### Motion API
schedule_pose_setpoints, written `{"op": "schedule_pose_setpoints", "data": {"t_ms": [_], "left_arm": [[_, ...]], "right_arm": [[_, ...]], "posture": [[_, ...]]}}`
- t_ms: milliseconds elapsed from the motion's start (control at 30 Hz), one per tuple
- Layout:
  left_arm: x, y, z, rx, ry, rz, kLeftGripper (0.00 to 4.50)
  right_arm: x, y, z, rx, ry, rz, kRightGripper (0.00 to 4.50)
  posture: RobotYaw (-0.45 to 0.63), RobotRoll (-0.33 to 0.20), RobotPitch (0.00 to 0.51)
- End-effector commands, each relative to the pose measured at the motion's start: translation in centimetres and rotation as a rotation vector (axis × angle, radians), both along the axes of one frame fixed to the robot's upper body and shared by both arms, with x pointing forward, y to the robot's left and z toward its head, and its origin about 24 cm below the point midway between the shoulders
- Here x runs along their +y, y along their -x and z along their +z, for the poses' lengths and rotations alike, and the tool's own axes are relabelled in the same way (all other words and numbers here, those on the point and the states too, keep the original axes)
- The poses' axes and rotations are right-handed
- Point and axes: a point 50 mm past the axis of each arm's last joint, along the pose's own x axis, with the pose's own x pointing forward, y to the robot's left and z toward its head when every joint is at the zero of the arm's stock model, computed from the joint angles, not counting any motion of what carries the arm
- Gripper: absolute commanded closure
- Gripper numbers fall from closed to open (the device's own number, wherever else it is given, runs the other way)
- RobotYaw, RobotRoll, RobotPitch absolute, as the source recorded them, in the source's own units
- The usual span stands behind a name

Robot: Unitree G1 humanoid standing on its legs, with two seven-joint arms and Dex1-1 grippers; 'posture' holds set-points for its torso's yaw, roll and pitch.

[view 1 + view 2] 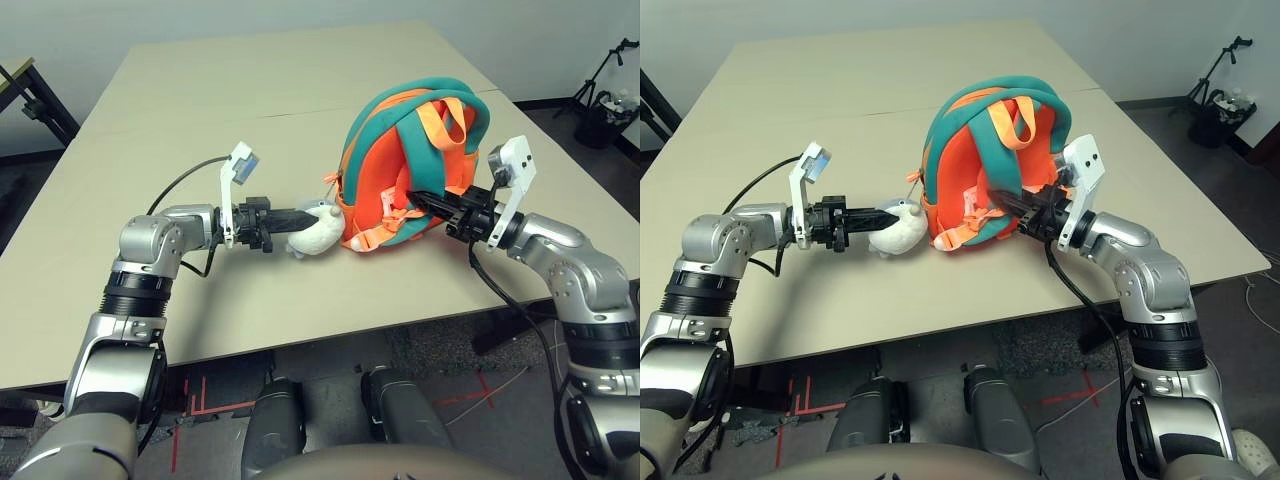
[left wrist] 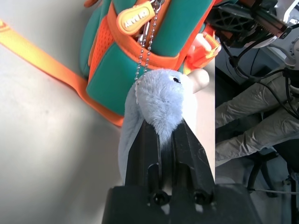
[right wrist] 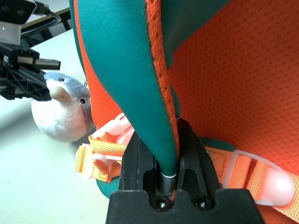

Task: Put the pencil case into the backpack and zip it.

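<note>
Backpack: the teal and orange backpack stood upright near the middle of the table, its orange back panel and straps turned toward the robot.
Pencil case: it showed in none of the four views, so where it lay could not be told.
Charm: a grey-white plush charm was held in the left gripper just beside the backpack on the robot's left, joined to it by a bead chain.
Left wrist view only: the chain ran up to an orange zipper pull on the orange trim; a person's legs in light trousers showed beyond the table edge.
Right wrist view only: a teal padded strap ran down between the two black fingers, with pale strap buckles beside them.
Left gripper: the left gripper was closed narrowly on the plush charm, the plush squeezed between its fingers.
Right gripper: the right gripper was clamped narrowly on the teal strap at the backpack's lower back, on the robot's right.
</note>
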Motion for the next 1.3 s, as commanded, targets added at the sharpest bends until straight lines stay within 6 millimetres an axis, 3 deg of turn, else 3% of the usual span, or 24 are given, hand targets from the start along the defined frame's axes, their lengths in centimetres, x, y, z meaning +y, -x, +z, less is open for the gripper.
{"op": "schedule_pose_setpoints", "data": {"t_ms": [33, 167, 333, 500, 567, 700, 733, 1000, 1133, 1300], "left_arm": [[0.1, 0.1, -1.8, 0.055, -0.033, 0.033, 4.50], [-0.4, 0.2, -1.8, 0.051, -0.020, 0.023, 4.50], [0.1, -0.2, -0.7, 0.025, 0.012, 0.052, 2.68], [2.1, -0.1, 1.6, -0.031, 0.043, 0.120, 0.71], [3.0, 0.1, 2.2, 0.027, 0.074, 0.183, 0.00], [4.1, 1.3, 3.6, -0.014, 0.085, 0.199, 0.00], [4.4, 1.6, 3.8, -0.015, 0.085, 0.209, 0.00], [7.2, 3.8, 5.4, -0.015, 0.085, 0.275, 0.00], [8.2, 5.2, 5.7, -0.030, 0.035, 0.288, 0.00], [9.9, 5.8, 5.5, -0.067, -0.025, 0.397, 0.00]], "right_arm": [[1.3, 0.2, -0.3, 0.016, -0.006, 0.073, 4.28], [1.2, 0.2, -0.3, 0.015, -0.005, 0.074, 4.28], [1.0, 0.2, -0.2, 0.015, 0.002, 0.075, 4.28], [0.1, 0.3, 0.7, 0.004, 0.030, 0.093, 2.50], [-0.4, 0.3, 1.2, 0.001, 0.054, 0.116, 1.66], [-1.3, 0.6, 2.0, 0.011, 0.106, 0.180, 0.19], [-1.5, 0.7, 2.2, 0.016, 0.120, 0.197, 0.04], [-3.9, 2.1, 4.9, 0.055, 0.247, 0.319, 0.04], [-6.5, 3.0, 6.1, 0.094, 0.326, 0.313, 0.04], [-10.5, 2.7, 6.4, 0.138, 0.390, 0.181, 0.04]], "posture": [[-0.11, 0.000, 0.069], [-0.11, 0.000, 0.068], [-0.11, 0.000, 0.068], [-0.10, 0.000, 0.072], [-0.09, 0.000, 0.074], [-0.08, 0.000, 0.079], [-0.08, 0.000, 0.080], [-0.05, 0.000, 0.081], [-0.05, 0.000, 0.082], [-0.05, 0.000, 0.080]]}}
